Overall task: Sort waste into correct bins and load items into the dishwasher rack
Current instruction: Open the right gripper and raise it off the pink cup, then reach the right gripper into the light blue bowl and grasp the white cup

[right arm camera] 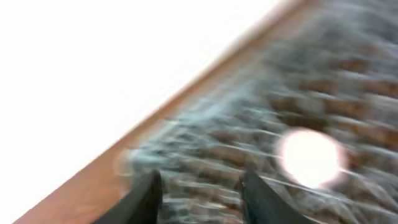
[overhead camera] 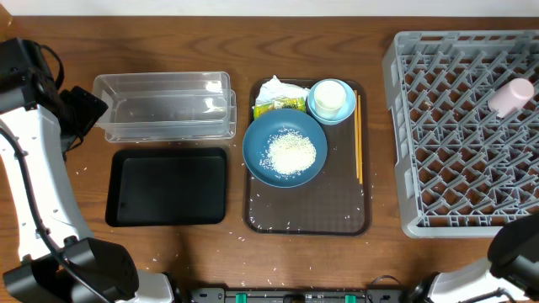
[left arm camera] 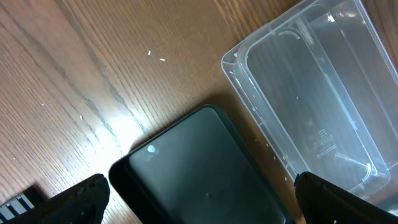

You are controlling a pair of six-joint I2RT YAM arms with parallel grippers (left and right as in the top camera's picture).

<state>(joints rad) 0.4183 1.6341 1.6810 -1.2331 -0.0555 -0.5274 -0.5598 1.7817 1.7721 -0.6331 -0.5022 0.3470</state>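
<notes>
On the brown serving tray, the large blue bowl [overhead camera: 285,147] holds a pile of white rice [overhead camera: 291,154]. Behind it lie the crumpled napkin [overhead camera: 276,87] and the yellow-green wrapper [overhead camera: 280,104]. A white cup sits inside the light-blue bowl [overhead camera: 331,99], and chopsticks [overhead camera: 359,135] lie along the tray's right side. A pink cup [overhead camera: 511,97] lies in the grey rack [overhead camera: 438,202]. My left gripper [left arm camera: 199,208] hangs open over the black tray [left arm camera: 205,168], beside the clear tub [left arm camera: 311,93]. My right gripper [right arm camera: 202,199] is over the rack [right arm camera: 311,81], blurred, jaws apart and empty.
The brown serving tray [overhead camera: 307,210] sits mid-table between the bins and the rack. The clear tub [overhead camera: 164,105] lies behind the black tray [overhead camera: 168,187] on the left. Loose rice grains dot the wood. A bright round blur [right arm camera: 309,157] shows over the rack in the right wrist view.
</notes>
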